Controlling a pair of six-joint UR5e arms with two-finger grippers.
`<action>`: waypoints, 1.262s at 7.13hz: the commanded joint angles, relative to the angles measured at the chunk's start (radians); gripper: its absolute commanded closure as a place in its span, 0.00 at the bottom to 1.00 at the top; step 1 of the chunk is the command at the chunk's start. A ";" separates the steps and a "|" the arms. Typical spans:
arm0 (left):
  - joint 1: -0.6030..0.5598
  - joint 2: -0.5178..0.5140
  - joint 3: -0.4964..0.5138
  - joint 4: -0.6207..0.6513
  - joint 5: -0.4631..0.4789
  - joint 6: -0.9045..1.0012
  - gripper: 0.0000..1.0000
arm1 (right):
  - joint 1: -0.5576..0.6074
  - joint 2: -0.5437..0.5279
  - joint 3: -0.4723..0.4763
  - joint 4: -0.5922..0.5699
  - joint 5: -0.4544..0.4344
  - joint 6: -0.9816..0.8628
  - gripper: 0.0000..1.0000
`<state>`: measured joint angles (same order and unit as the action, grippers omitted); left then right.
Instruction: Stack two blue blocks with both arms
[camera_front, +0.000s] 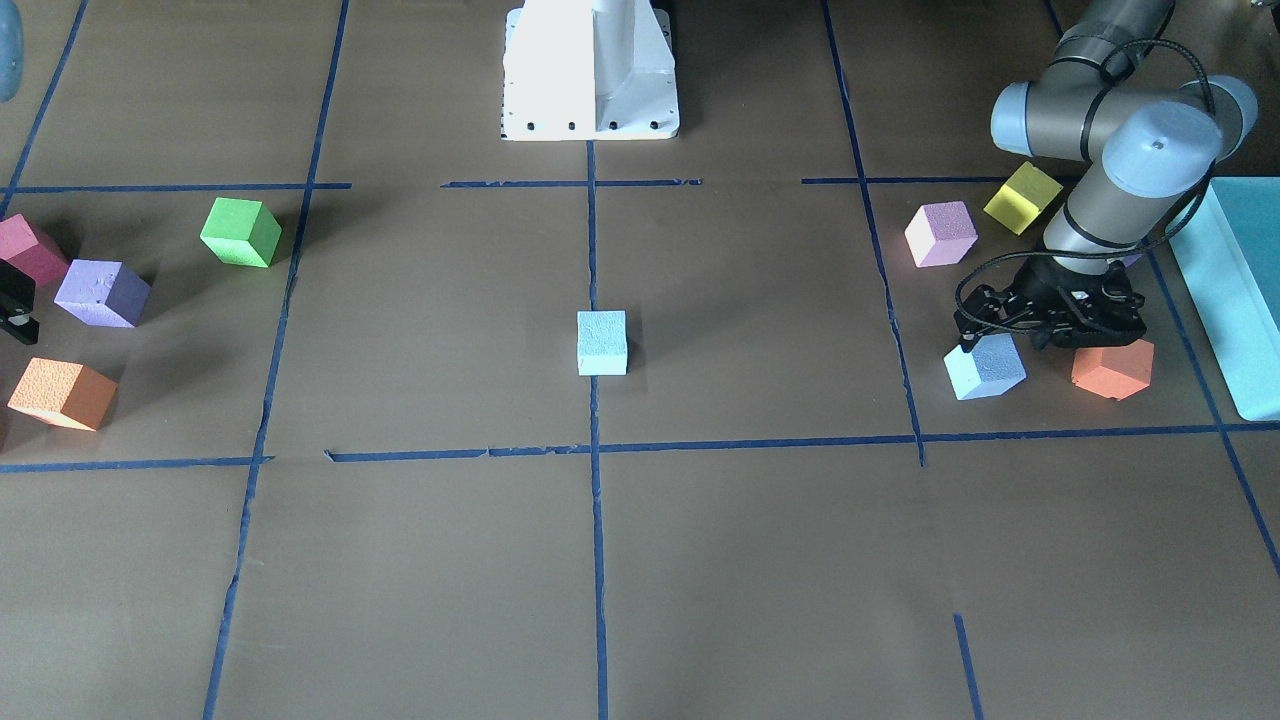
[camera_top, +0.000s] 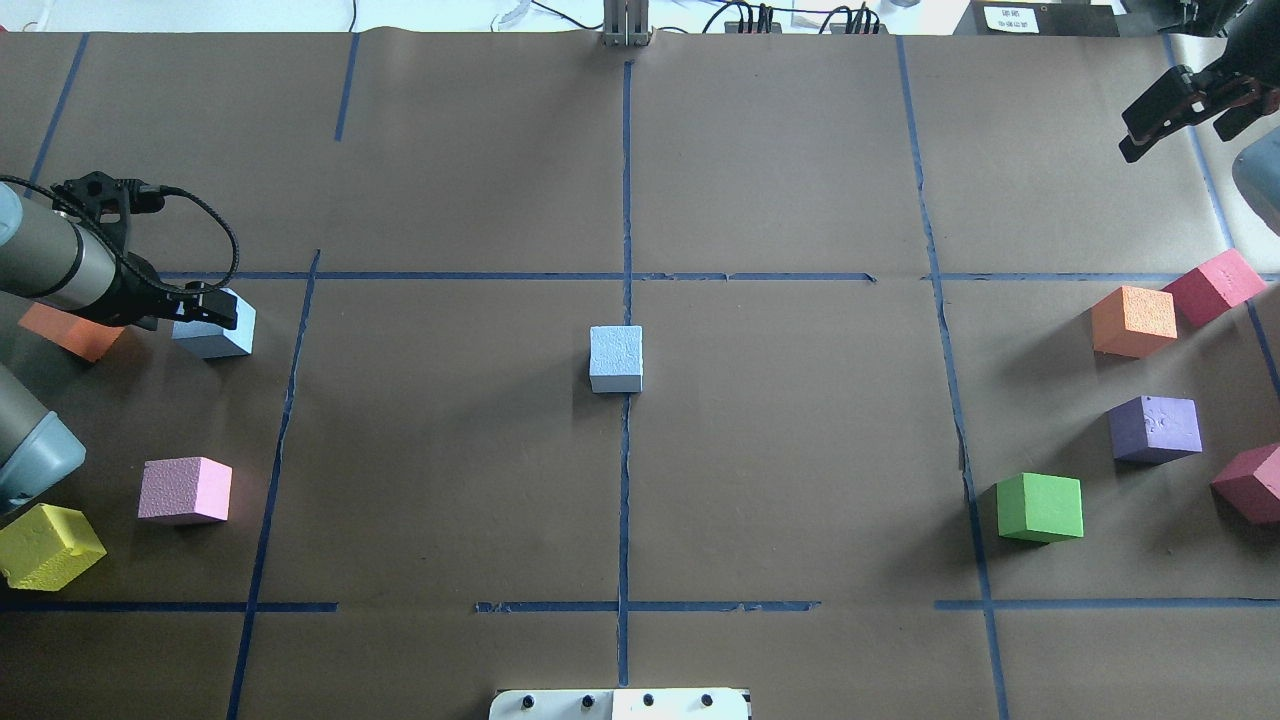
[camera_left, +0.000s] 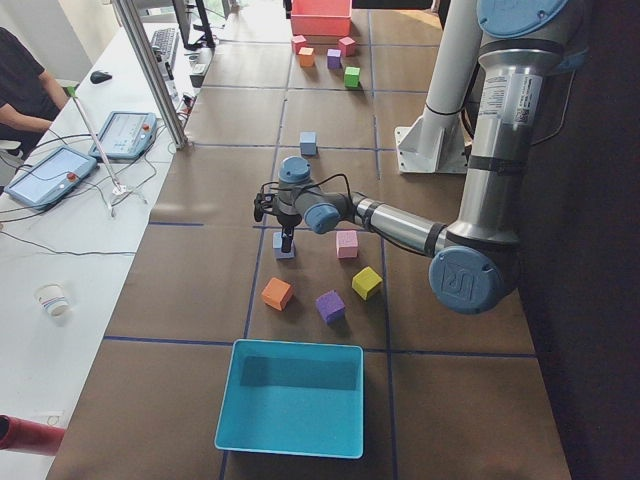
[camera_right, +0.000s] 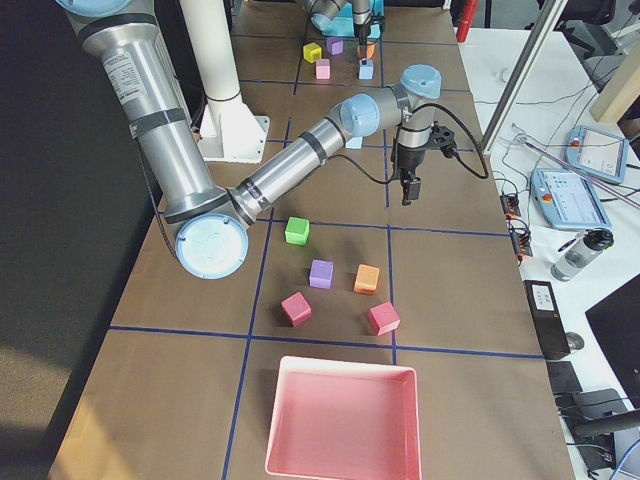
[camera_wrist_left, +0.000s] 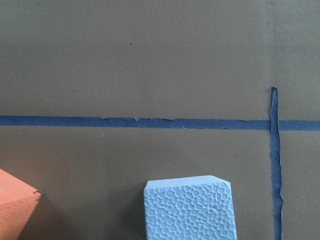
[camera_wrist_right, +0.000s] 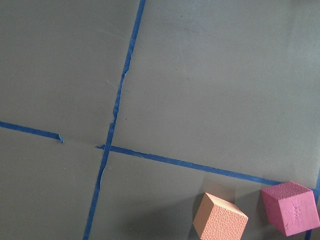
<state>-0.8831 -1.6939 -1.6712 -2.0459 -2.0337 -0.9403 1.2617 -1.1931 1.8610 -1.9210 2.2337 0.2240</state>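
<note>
The left jaws hang just over one blue block (camera_top: 225, 338); they're spread. The right jaws, spread, are far from the middle block (camera_top: 616, 358).

Two blue cubes (camera_top: 616, 358) (camera_top: 225, 338), two orange cubes (camera_top: 1133, 321) (camera_top: 70, 335), two purple cubes (camera_top: 1155, 428) (camera_left: 330, 305), two deep-pink cubes (camera_top: 1213, 286) (camera_top: 1250, 483), one pale-pink cube (camera_top: 185, 490), one green cube (camera_top: 1040, 507), one yellow cube (camera_top: 48, 546), two bins (camera_left: 290, 400) (camera_right: 340, 420), two arms (camera_left: 400, 225) (camera_right: 290, 165).
</note>
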 joint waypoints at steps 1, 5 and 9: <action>0.013 -0.036 0.059 -0.005 0.001 -0.005 0.00 | 0.005 -0.011 -0.005 0.003 0.001 -0.011 0.00; 0.018 -0.043 0.054 0.010 -0.006 0.000 0.98 | 0.036 -0.040 -0.005 0.005 0.038 -0.012 0.00; 0.013 -0.206 -0.154 0.438 -0.054 -0.005 1.00 | 0.149 -0.240 -0.006 0.038 0.127 -0.223 0.00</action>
<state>-0.8703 -1.8149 -1.7686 -1.7614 -2.0854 -0.9411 1.3704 -1.3598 1.8546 -1.9043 2.3405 0.0651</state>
